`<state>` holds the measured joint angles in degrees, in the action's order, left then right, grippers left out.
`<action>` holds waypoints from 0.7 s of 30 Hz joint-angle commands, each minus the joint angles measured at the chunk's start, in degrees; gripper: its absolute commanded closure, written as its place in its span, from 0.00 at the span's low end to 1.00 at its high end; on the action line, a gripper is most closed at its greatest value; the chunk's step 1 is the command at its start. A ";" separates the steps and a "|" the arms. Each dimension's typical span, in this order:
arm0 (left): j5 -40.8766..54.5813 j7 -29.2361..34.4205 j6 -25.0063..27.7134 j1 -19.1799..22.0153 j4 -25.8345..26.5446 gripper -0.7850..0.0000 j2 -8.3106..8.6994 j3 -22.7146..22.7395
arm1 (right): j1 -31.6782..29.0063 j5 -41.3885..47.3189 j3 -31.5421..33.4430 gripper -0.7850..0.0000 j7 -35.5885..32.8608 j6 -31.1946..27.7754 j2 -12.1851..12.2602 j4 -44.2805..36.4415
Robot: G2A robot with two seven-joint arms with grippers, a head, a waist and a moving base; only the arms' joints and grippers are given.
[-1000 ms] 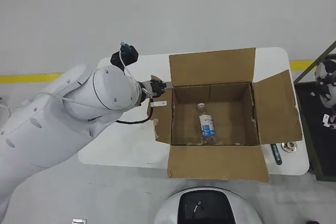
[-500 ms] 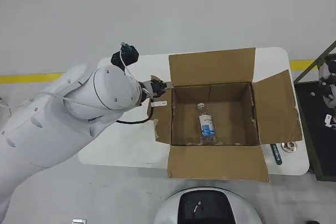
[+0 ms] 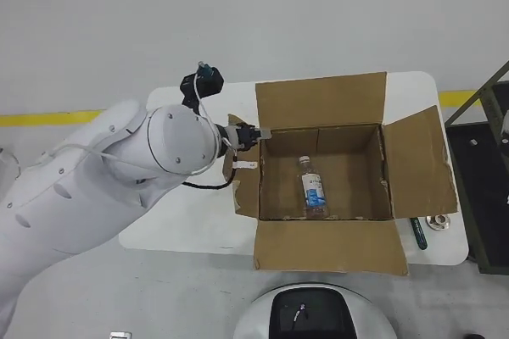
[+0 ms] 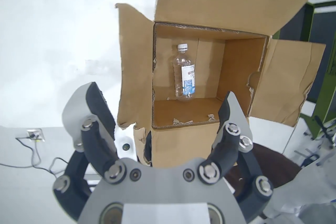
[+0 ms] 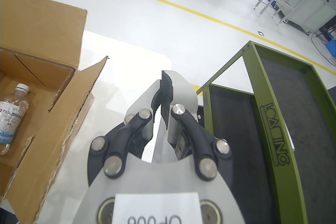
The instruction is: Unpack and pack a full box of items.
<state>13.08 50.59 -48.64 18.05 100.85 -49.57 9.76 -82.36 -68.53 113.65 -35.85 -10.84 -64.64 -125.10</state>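
Left gripper (image 4: 161, 93): 1, fingers spread wide, nothing between them; sits above the box's left flap, near its far left corner (image 3: 250, 133).
Right gripper (image 5: 165, 86): 1, fingers pressed together pad to pad, holding nothing; above the cart, right of the table.
Bottle (image 3: 312, 188): 1, clear with a white cap and a blue-white label; lying flat on the box floor, cap toward the far wall.
Box (image 3: 322, 102): 1, cardboard, open, 4 flaps folded outward, left flap ragged; stands on the table.
Table (image 3: 187, 220): 1, white, rounded corners.
Small items: 2, a dark stick (image 3: 418, 233) and a round metal piece (image 3: 439, 221), on the table by the box's near right corner.
Cart (image 5: 278, 114): 1, green frame, dark lining, right of the table.
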 commanded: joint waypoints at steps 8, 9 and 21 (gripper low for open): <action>-17.72 10.67 5.61 1.82 2.54 0.00 4.24 -0.02 | 0.00 0.00 0.00 1.00 -0.02 0.00 0.00 0.00; -18.03 11.28 6.22 1.62 3.04 0.00 5.04 -0.02 | 0.00 0.00 0.00 1.00 -0.02 0.00 0.00 0.00; -20.57 14.23 9.17 -2.46 13.81 0.00 14.38 -0.02 | 0.00 0.00 0.00 1.00 -0.02 0.00 0.00 0.00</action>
<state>-7.14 64.62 -39.67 15.96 113.48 -35.94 9.74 -82.36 -68.54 113.65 -35.87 -10.84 -64.64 -125.09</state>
